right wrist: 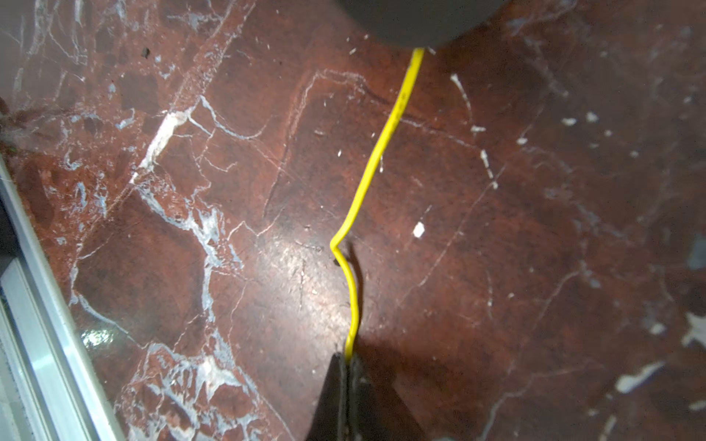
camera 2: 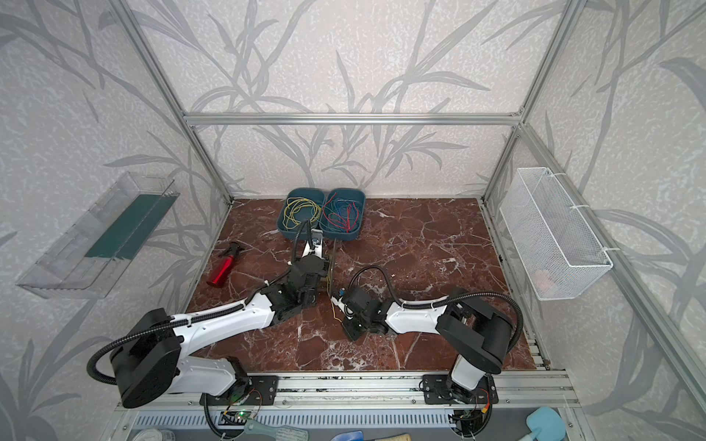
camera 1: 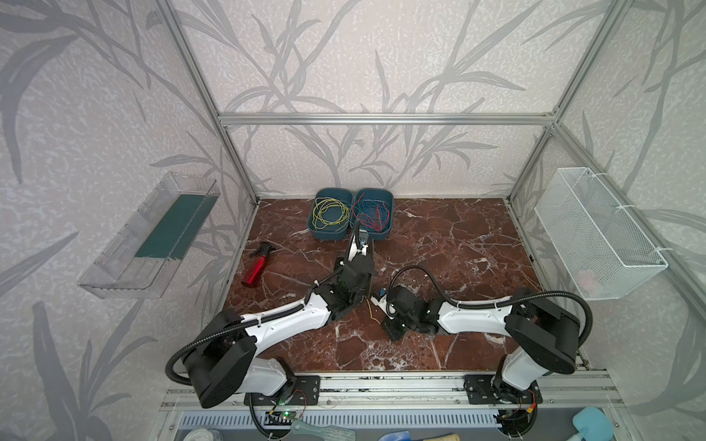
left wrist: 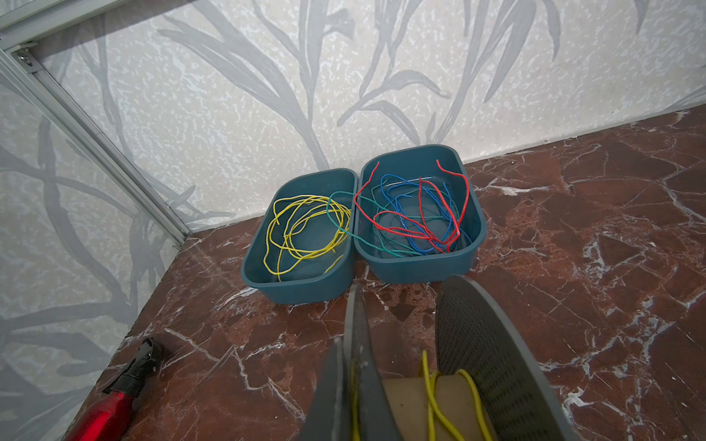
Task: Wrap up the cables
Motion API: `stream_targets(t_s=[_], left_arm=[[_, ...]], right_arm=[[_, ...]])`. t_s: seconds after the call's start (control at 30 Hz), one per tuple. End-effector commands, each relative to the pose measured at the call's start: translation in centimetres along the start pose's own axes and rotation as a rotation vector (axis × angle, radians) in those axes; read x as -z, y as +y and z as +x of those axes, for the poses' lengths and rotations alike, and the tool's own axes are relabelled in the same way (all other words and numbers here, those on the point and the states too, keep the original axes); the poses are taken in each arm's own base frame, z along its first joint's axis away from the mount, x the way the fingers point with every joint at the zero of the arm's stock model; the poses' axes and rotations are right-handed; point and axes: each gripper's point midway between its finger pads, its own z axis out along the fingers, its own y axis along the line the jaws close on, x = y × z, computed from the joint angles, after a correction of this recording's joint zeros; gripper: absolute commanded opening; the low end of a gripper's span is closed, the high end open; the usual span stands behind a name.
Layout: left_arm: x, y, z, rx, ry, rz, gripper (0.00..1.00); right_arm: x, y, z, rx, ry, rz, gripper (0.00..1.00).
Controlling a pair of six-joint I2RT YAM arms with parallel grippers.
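One yellow cable [right wrist: 376, 160] is partly wound. A few turns lie around the core of the spool [left wrist: 489, 343], and a free stretch, kinked midway, runs from the spool's rim over the table [camera 1: 458, 248] to the right fingers [right wrist: 348, 368], which are pinched shut on it. The left fingers [left wrist: 345, 366] are closed narrow on one flange of the spool and hold it on edge. The job looks well along, but that tail is not yet on. Behind the spool, against the back wall, loose yellow cables [left wrist: 305, 225] lie in a bin [left wrist: 305, 290], with red and blue wires [left wrist: 420, 214] in a second bin [left wrist: 420, 271] touching it. There is good room to move. In both top views the table is bare to the right of the spool, and in front of it up to the metal rail [camera 1: 382, 382]. A red spray bottle [camera 1: 256, 267] lies well to the spool's left, near the side wall.
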Motion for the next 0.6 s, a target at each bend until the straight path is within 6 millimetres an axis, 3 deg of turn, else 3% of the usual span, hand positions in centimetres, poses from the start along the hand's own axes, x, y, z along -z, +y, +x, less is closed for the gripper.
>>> stream_targets(t_s=[0.0, 0.23, 0.57], left_arm=[[0.1, 0.3, 0.7, -0.038, 0.015, -0.016, 0.00], [-0.1, 1.0, 0.5, -0.045, 0.010, -0.059, 0.00], [-1.5, 1.5, -0.5, -0.032, 0.008, -0.137, 0.00]], right_arm=[[1.3, 1.2, 0.9, 0.021, 0.009, -0.008, 0.00], [5.7, 2.0, 0.1, 0.020, -0.092, 0.002, 0.00], [7.2, 3.8, 4.5, 0.066, -0.021, -0.012, 0.00]])
